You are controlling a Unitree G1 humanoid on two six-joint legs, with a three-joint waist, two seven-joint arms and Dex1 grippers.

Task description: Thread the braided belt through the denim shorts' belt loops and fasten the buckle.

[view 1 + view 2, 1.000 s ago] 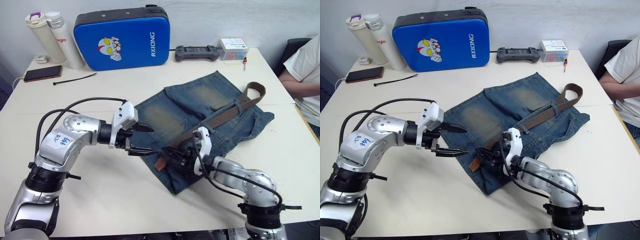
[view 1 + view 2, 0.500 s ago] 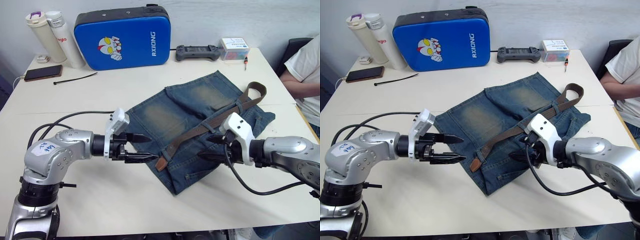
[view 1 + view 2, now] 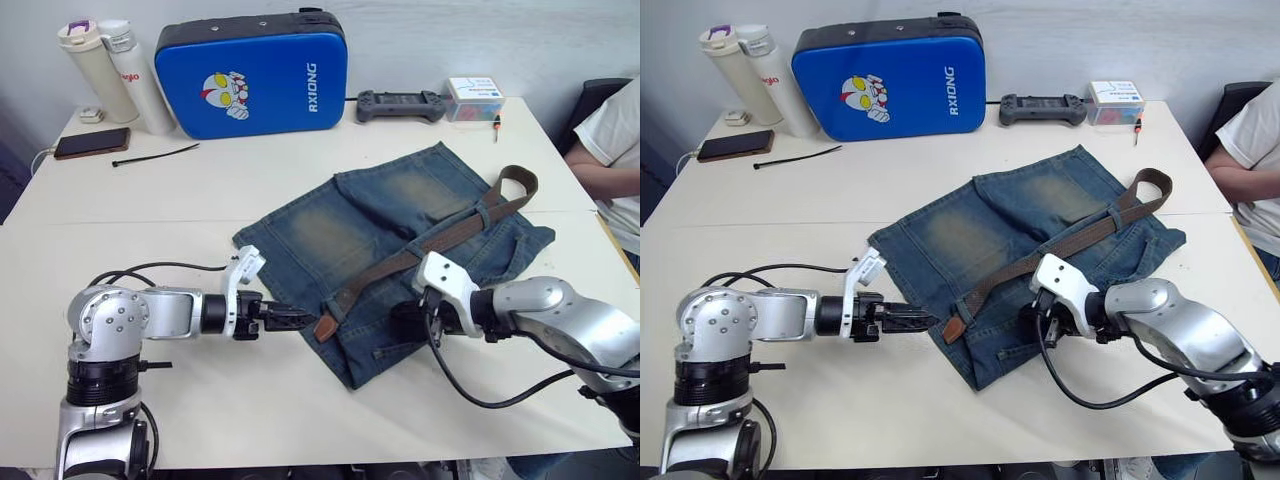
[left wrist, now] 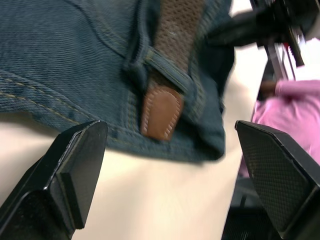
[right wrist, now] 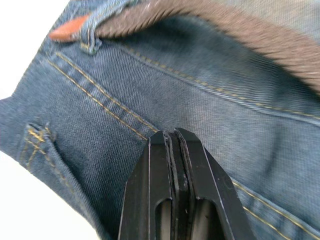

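The belt (image 3: 420, 250) lies slantwise across the shorts (image 3: 390, 230) on the bench (image 3: 200, 190), its tan tip just ahead of the nearer, spread left claw (image 4: 165, 165), while the right claw (image 5: 175, 150), pressed closed, touches denim beside it.

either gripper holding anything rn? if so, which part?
Nothing held. The left gripper is open, aimed at the braided belt's tan tip, not touching it. The right gripper is shut empty over the denim shorts.
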